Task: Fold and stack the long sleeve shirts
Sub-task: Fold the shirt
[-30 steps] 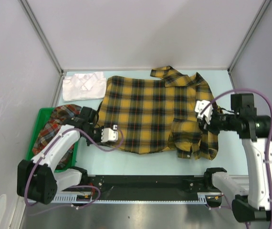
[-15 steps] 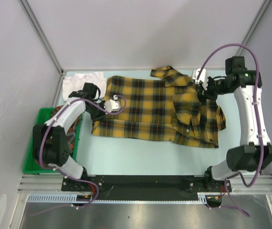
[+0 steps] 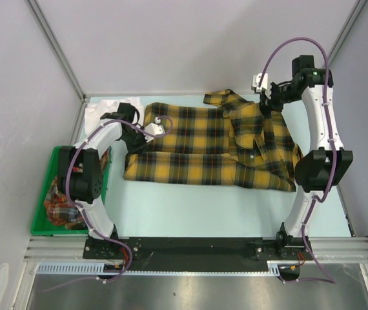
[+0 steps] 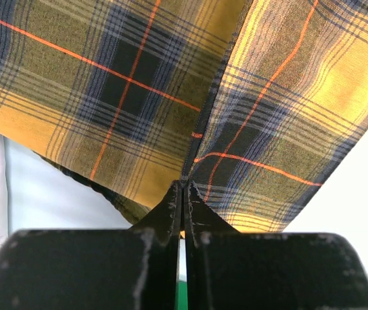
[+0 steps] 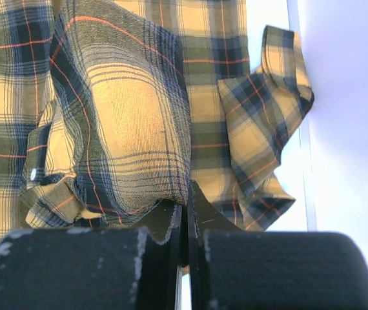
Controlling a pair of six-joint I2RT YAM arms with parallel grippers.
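The yellow shirt (image 3: pixel 203 152), right of the bin (image 3: pixel 40 223), has been doubled: its near hem was carried far, but the first fold is still under way. The red shirt (image 3: pixel 61 200) is left in the bin, the white shirt (image 3: pixel 95 108) beyond it. Yellow cloth is pinched by the left gripper (image 4: pixel 183 187) and right gripper (image 5: pixel 187 194).

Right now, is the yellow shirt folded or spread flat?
Partly folded: the yellow plaid shirt lies doubled over itself, and both jaws pinch its upper layer at the far edge.

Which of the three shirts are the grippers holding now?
The yellow plaid shirt, doubled over itself mid-table: left gripper and right gripper are both shut on it. The white shirt lies far left; the red plaid shirt sits in the bin.
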